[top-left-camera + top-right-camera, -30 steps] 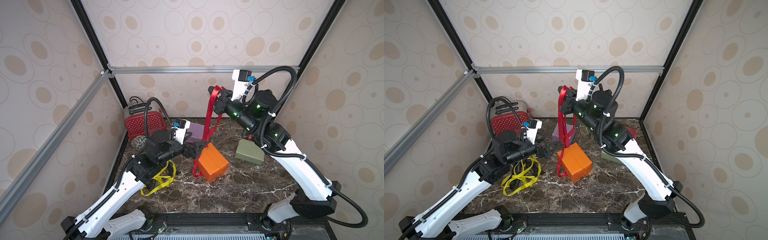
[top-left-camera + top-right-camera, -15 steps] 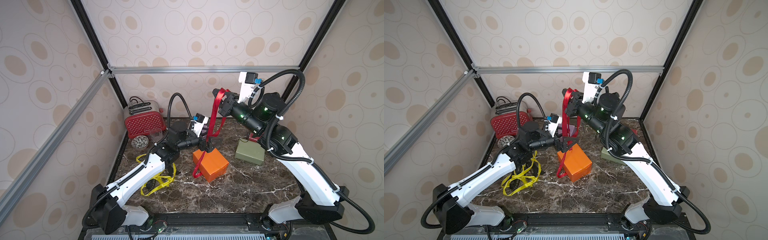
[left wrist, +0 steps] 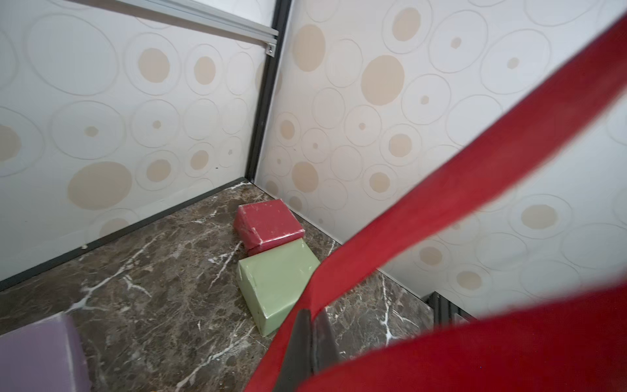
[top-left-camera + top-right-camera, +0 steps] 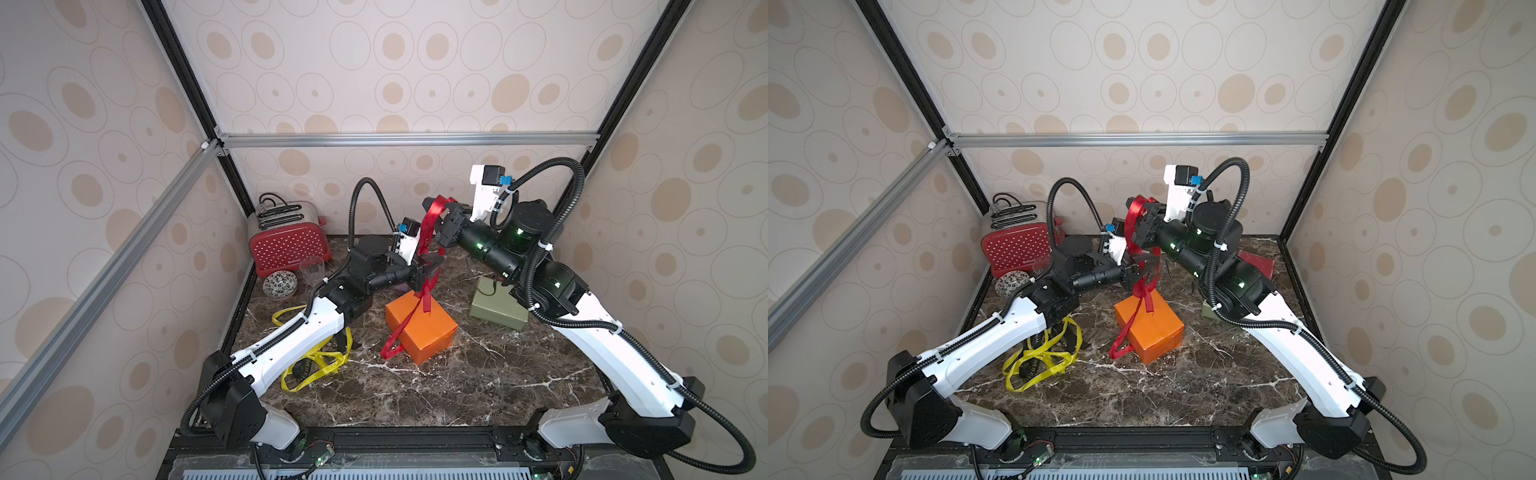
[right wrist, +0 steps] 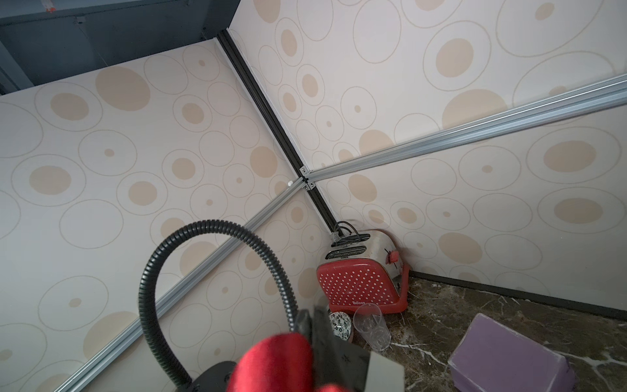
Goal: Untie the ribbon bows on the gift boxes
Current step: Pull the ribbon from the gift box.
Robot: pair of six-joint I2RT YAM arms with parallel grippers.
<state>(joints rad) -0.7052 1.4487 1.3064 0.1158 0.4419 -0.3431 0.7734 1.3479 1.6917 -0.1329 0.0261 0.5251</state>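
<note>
the left end effector (image 4: pixel 424 271) is clenched on the red ribbon (image 4: pixel 429 237), pinching the strand just above the orange box (image 4: pixel 424 332). in the left wrist view its dark fingers (image 3: pixel 300 342) meet on the ribbon. higher up and just beside it, the right end effector (image 4: pixel 438 226) is clamped on the upper end of the same ribbon, which bunches in a loop over its tip. the ribbon hangs between the two. below the left end effector it crosses the top of the orange box, and a tail trails down the box's near side onto the table (image 4: pixel 457 382).

out past the left end effector, under the right arm, the olive green box (image 4: pixel 496 307) lies on the table with the dark red box (image 3: pixel 268 224) touching it on the far side. the lilac box (image 5: pixel 509 356) sits near the left end effector's wrist. back along the left arm, loose yellow ribbons (image 4: pixel 316 365) lie heaped under its forearm. further off in the corner stand a red dotted toaster (image 4: pixel 291 249), a clear glass (image 4: pixel 311 270) and a small patterned bowl (image 4: pixel 279 284).
</note>
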